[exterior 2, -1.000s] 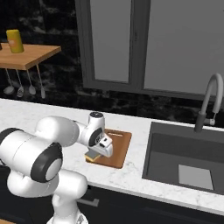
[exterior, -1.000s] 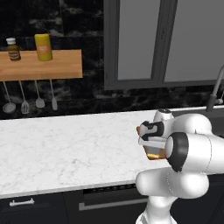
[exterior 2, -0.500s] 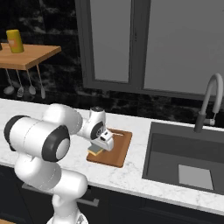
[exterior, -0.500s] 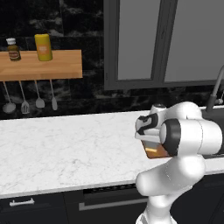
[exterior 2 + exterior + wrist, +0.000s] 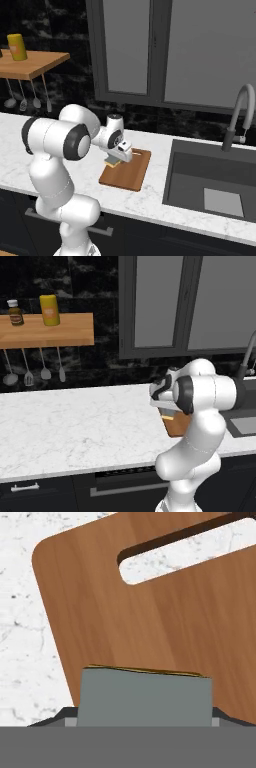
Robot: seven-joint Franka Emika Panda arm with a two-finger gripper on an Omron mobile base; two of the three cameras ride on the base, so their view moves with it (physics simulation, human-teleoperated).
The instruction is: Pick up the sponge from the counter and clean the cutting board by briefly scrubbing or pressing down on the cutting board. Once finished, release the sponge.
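Note:
My gripper is shut on the sponge, a yellow block with a grey scrub top. It holds the sponge on or just above the left end of the reddish-brown cutting board. The hand view looks straight down. There the sponge's grey top fills the space between the fingertips of the gripper. The cutting board with its handle slot lies right beyond it on the white marble counter. In the left base view my arm hides most of the cutting board, and a yellow sliver of the sponge shows.
A sink with a curved faucet lies right of the board. A wooden wall shelf with a bottle and a yellow can hangs at the back left, with utensils below it. The counter stretches left.
My arm's elbow has swung up and across. The hand with the sponge has crept slightly toward the back of the board's left end, still shut.

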